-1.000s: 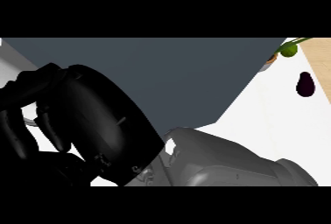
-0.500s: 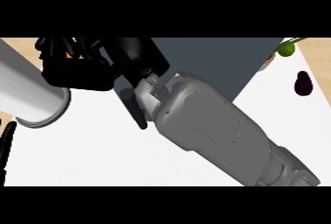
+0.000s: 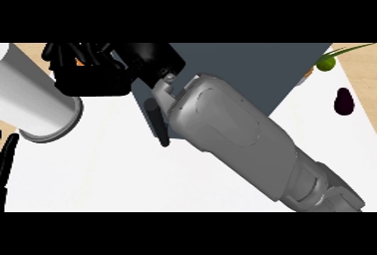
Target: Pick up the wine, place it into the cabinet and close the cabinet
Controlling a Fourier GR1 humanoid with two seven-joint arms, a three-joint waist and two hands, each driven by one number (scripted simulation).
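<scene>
The white worktop [image 3: 110, 174] spreads below; my right robot hand [image 3: 110, 64] (black, upper left) curls its fingers, on what I cannot tell. The wine is hidden. An aubergine [image 3: 343, 101] lies right.

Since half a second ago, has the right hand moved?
Barely, if at all: the right hand sits at the same spot by the dark cabinet, and the aubergine at the right has kept its place too.
</scene>
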